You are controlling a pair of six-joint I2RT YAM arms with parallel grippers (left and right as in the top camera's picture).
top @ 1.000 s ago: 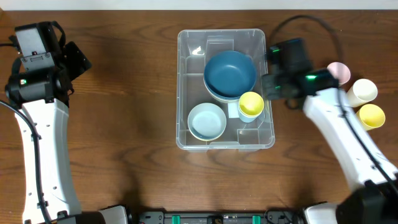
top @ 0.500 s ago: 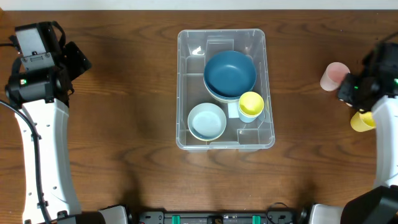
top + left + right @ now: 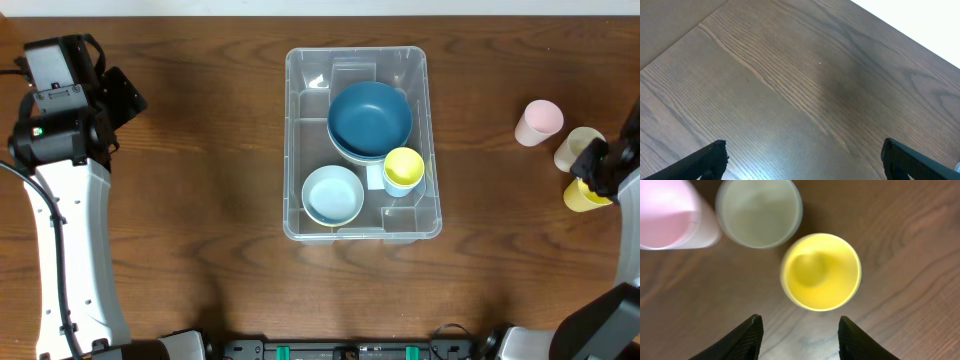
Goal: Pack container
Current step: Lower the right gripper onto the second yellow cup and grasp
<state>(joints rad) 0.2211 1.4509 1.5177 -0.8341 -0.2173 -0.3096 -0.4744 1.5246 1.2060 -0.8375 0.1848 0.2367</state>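
Well to the left of the large clear rectangular plastic container, the left hand hangs over bare brown wooden surface with its fingers spread wide and nothing between them, so it poses little risk. The container stands in the middle of the surface. It already holds a round dark blue bowl at its far end, a smaller round pale blue bowl at its near left, and a yellow plastic cup at its near right that seems to sit in a white one. Little free floor remains, so another cup lowered carelessly could strike a rim, tip the seated yellow cup, or land tilted on a bowl. Well to the right of the container three loose cups stand close together: a pink plastic cup, a cream plastic cup and a bright yellow plastic cup. The right hand hovers above this last cup, fingers parted and holding nothing. The likeliest trouble is here: the cream cup stands just beside the target, so a descending finger could clip it and topple it into the pink one. A light, thin-walled cup may also squash, slip or skid under an off-centre squeeze.
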